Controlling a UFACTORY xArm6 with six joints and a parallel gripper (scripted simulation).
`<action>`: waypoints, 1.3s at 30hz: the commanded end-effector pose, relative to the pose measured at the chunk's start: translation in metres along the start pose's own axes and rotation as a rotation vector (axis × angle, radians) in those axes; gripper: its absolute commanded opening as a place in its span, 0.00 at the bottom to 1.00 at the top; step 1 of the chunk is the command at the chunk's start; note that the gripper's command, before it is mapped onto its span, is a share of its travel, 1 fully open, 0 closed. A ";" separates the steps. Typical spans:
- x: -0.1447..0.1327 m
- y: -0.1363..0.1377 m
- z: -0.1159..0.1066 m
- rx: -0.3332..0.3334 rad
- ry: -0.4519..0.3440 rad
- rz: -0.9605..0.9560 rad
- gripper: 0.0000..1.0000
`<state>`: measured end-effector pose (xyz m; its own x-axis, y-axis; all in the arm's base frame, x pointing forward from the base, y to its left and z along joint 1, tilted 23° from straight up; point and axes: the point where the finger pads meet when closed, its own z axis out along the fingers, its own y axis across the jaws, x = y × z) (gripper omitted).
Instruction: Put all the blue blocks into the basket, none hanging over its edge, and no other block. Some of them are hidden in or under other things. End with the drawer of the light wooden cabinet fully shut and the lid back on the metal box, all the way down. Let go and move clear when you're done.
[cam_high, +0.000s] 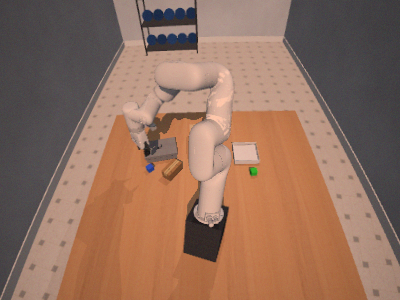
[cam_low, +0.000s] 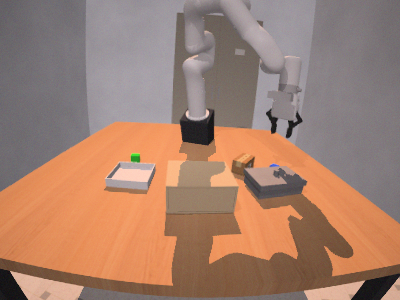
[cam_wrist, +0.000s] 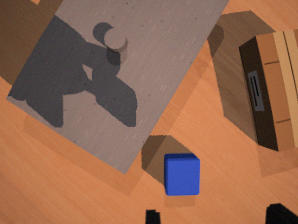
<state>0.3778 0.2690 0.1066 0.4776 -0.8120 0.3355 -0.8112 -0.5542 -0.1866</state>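
Observation:
A blue block (cam_high: 149, 168) (cam_wrist: 182, 173) lies on the table just off one edge of the grey metal box (cam_high: 166, 149) (cam_low: 275, 183) (cam_wrist: 130, 75); in the exterior view only its top (cam_low: 273, 165) shows behind the box. The lid with its round knob (cam_wrist: 118, 40) sits on the box. My gripper (cam_high: 150, 148) (cam_low: 283, 131) (cam_wrist: 215, 218) is open and empty, high above the block and the box edge. The white basket (cam_high: 246, 161) (cam_low: 111, 181) stands apart on the far side of the arm. A light wooden cabinet (cam_low: 201, 192) stands in the middle, hidden by the arm in the top view.
A small brown cabinet (cam_high: 172, 169) (cam_low: 243, 162) (cam_wrist: 272, 90) with a dark front and a handle stands close to the blue block. A green block (cam_high: 253, 171) (cam_low: 135, 157) lies by the basket. The arm's black base (cam_high: 205, 232) stands mid-table.

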 end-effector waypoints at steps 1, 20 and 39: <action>0.000 -0.001 0.003 0.004 -0.001 0.001 0.65; 0.000 -0.002 0.060 0.004 -0.001 0.001 0.65; 0.001 -0.002 0.108 0.004 -0.001 0.001 0.65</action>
<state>0.4133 0.2499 0.0117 0.4779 -0.8122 0.3346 -0.8113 -0.5542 -0.1864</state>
